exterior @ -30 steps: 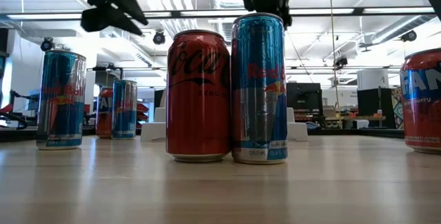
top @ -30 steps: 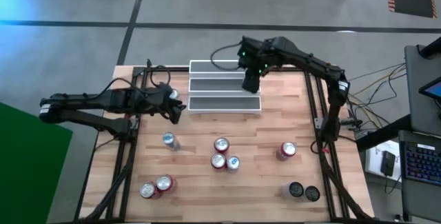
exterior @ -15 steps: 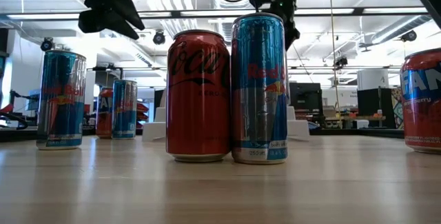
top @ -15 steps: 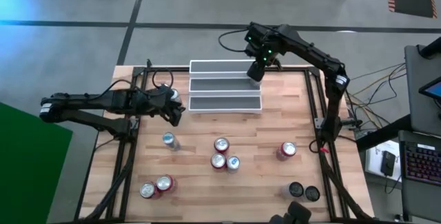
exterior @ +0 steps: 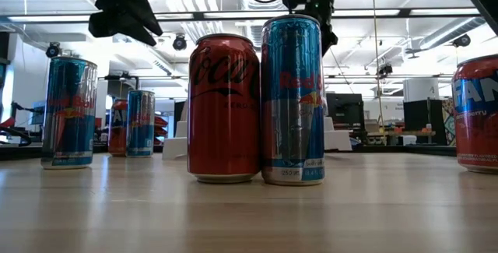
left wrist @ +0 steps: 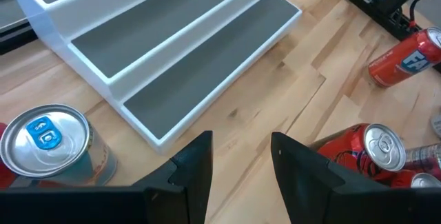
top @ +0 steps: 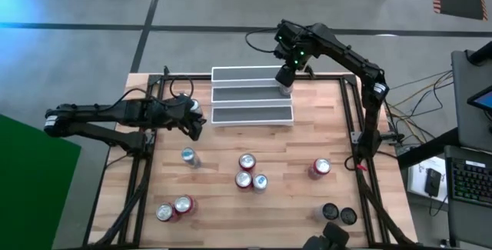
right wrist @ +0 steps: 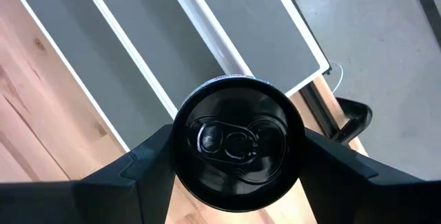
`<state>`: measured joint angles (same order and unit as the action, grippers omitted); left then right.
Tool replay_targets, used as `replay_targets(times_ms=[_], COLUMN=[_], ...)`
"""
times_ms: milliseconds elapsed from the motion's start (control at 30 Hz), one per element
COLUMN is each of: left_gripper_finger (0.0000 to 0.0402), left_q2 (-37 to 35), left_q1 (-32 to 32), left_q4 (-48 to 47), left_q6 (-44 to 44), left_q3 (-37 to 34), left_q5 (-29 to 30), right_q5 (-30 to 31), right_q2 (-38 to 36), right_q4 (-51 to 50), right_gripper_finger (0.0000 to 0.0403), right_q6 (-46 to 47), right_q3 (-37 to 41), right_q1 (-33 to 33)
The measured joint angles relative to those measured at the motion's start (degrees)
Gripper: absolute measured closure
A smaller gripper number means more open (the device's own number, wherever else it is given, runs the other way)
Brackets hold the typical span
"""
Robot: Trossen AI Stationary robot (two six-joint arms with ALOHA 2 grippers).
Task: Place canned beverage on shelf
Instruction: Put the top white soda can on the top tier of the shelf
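Note:
The shelf (top: 251, 95), a white three-step rack with grey treads, stands at the table's far middle and also shows in the left wrist view (left wrist: 165, 52) and under the can in the right wrist view (right wrist: 138, 38). My right gripper (top: 286, 79) hangs over the shelf's right end, shut on a black-topped can (right wrist: 238, 141). My left gripper (left wrist: 241, 172) hovers left of the shelf (top: 192, 123), open with nothing between its fingers. Several other cans stand upright on the wooden table, such as one red (top: 319, 168) and one blue (top: 188, 156). My right gripper pinches the can's round wall just under its top rim (right wrist: 173, 156) between its two fingers (right wrist: 138, 172), one on each side. The fingers come from above, pointing steeply down. The can is upright, top up, held above the shelf's right end.
A cluster of three cans (top: 247, 173) stands mid-table, two (top: 174, 208) at the near left, two dark ones (top: 338, 215) at the near right. In the low view a red can (exterior: 224, 107) and a blue can (exterior: 292, 101) stand close. Black frame rails (top: 354, 127) line the table's sides.
My right gripper has carried the can toward the table's far right, from over the shelf's steps to the shelf's right end, then slowed. The can has stayed upright in the hold.

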<state>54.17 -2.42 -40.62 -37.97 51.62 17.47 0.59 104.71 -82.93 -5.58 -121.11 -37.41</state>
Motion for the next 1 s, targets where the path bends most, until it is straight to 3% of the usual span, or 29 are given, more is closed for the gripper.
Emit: replay_targets(times_ms=[367,1000], left_gripper_finger=[0.0269,0.0269], left_q2=[0.02,0.5], left_q1=[-0.04,-0.04], left_q4=[-1.48,-3.59], left_q6=[-0.03,0.01], left_q3=[0.0,-0.28], left_q5=[0.01,0.09], right_q5=[0.13,2.13], right_q2=[-0.33,0.46], right_q4=[0.32,3.61], right_gripper_finger=[0.0158,0.0158], right_q6=[-0.48,0.14], right_q3=[-5.1,-5.21], right_q1=[-0.14,-0.7])
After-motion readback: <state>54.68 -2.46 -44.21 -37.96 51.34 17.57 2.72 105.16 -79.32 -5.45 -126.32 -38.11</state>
